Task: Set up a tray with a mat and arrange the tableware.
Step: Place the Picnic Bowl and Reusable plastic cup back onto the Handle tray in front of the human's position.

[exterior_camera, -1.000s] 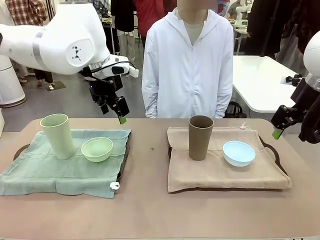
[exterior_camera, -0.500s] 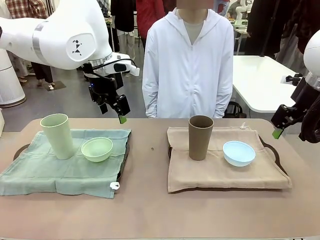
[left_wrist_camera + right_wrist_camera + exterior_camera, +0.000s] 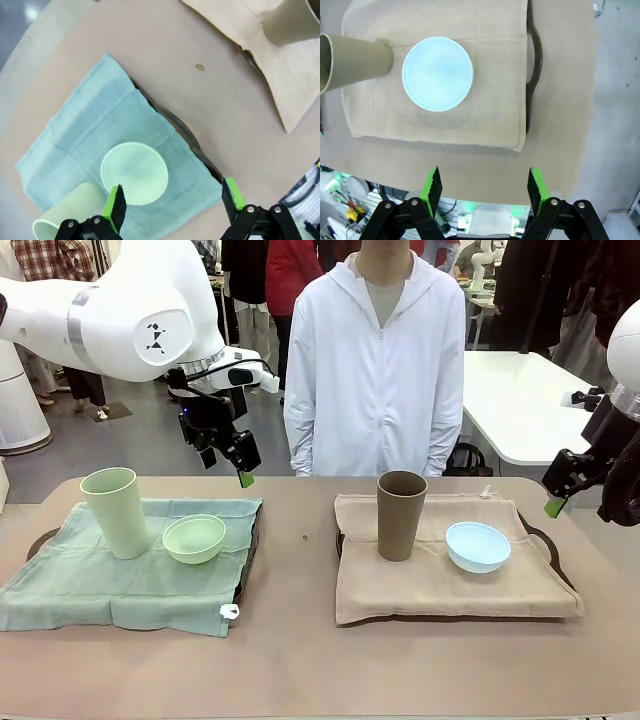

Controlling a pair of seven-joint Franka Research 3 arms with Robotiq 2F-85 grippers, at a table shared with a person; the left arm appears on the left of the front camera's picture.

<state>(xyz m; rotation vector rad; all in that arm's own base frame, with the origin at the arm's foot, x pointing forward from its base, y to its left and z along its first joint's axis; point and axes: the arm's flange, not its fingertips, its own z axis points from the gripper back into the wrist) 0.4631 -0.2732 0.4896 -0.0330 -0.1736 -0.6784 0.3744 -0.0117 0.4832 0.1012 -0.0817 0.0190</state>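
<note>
Left gripper point(image 3: 172, 200) hanging with fingers apart over green mat's point(image 3: 70, 580) far edge; right gripper point(image 3: 484, 189) likewise spread off table's point(image 3: 300, 660) right edge; green cup point(image 3: 115, 510), green bowl point(image 3: 194, 538) sitting on green mat; brown cup point(image 3: 401, 513), blue bowl point(image 3: 477, 546) on tan mat point(image 3: 440, 585).

**Even indoor light, soft shadows, wide-angle bend in the wrist views**

The front view is bright and evenly lit from overhead. The brown cup point(image 3: 401, 515) and pale green cup point(image 3: 113, 511) throw only faint, short shadows on their cloths. The surface point(image 3: 300, 660) shows no glare, and foreground and background are both fairly sharp.

The left wrist view is a little dimmer and softer; the surface's edge curves at the upper left corner, and a bright floor reflection point(image 3: 32, 12) sits there. In the right wrist view the light blue bowl point(image 3: 437, 74) has a mild sheen, and straight edges bow toward the frame borders.
</note>
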